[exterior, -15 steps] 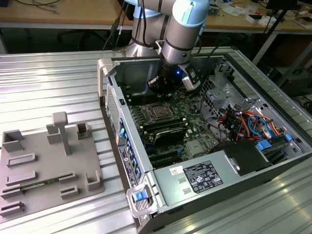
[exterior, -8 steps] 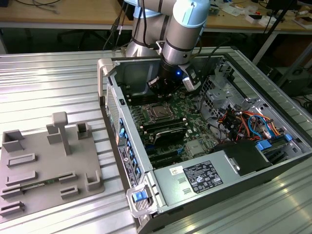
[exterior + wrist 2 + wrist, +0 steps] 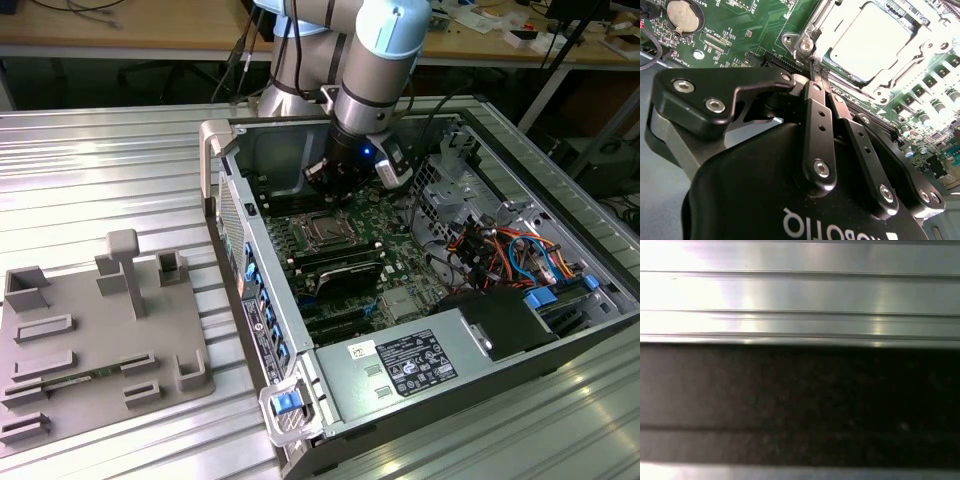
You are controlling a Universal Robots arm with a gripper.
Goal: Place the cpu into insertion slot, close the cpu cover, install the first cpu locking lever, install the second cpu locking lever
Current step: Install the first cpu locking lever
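The cpu (image 3: 867,42) already sits in its socket on the green motherboard (image 3: 750,30) inside the open computer case (image 3: 330,400), its pale metal top showing through the square window of the cpu cover (image 3: 815,30), which lies flat over it, so the first two steps look done. What remains, as far as I can judge, is lever work: in the second wrist view a thin metal rod, which I take for a locking lever (image 3: 812,62), runs along the near edge of the socket, and I cannot tell whether either lever is latched yet. The gripper (image 3: 821,82) hangs low over the board with its black fingers (image 3: 816,125) drawn together, their tips right at that rod; whether they pinch it or only press against it I cannot tell. The case rests on the ribbed metal worktop (image 3: 100,170).
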